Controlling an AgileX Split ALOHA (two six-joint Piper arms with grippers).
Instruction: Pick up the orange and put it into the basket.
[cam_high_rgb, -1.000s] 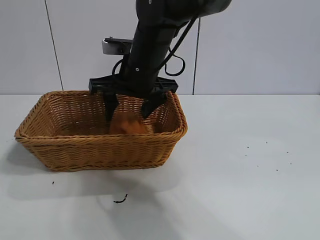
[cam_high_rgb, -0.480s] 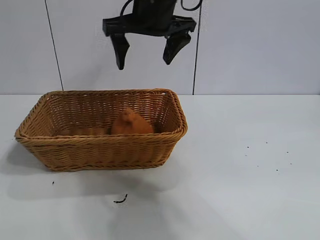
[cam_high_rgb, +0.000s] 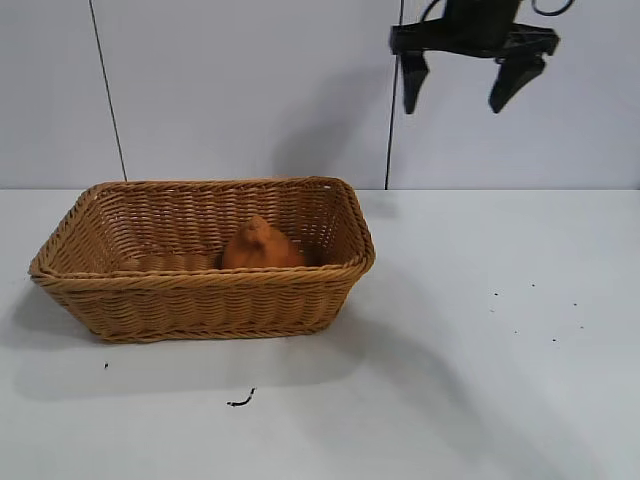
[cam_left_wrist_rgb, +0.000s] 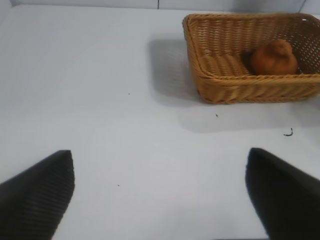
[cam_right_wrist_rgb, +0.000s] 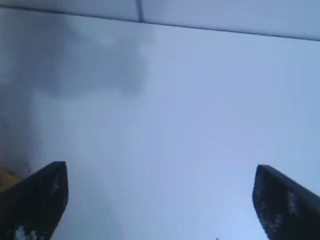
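The orange (cam_high_rgb: 260, 246) is seen lying inside the basket (cam_high_rgb: 200, 295), left of centre in the exterior view; it rests on the basket floor toward the right-hand end, near the front wall, knobby top upward, and is touched by no gripper. The basket stands on the white table (cam_high_rgb: 480, 380), and its braided rim hides the lower part of the fruit.

The right gripper (cam_high_rgb: 464, 82) is shown at the upper right of the exterior view, high above the table and well to the right of the basket. Its two dark fingers are spread wide and point downward, and nothing is held between them. In the right wrist view the same gripper (cam_right_wrist_rgb: 160, 200) appears as two dark fingertips at the lower corners, far apart, with only pale table and wall between; a sliver of tan at the lower left edge cannot be identified with certainty.

The left gripper (cam_left_wrist_rgb: 160, 195) is seen only in the left wrist view, where its fingertips occupy the lower corners, likewise spread and empty, over bare table. In that view the basket (cam_left_wrist_rgb: 235, 92) lies at the upper right, well apart from the fingertips, with the orange (cam_left_wrist_rgb: 273, 57) inside it.

A small dark scrap (cam_high_rgb: 240, 400) lies on the table in front of the basket, and scattered dark specks (cam_high_rgb: 535, 315) are visible at the right.
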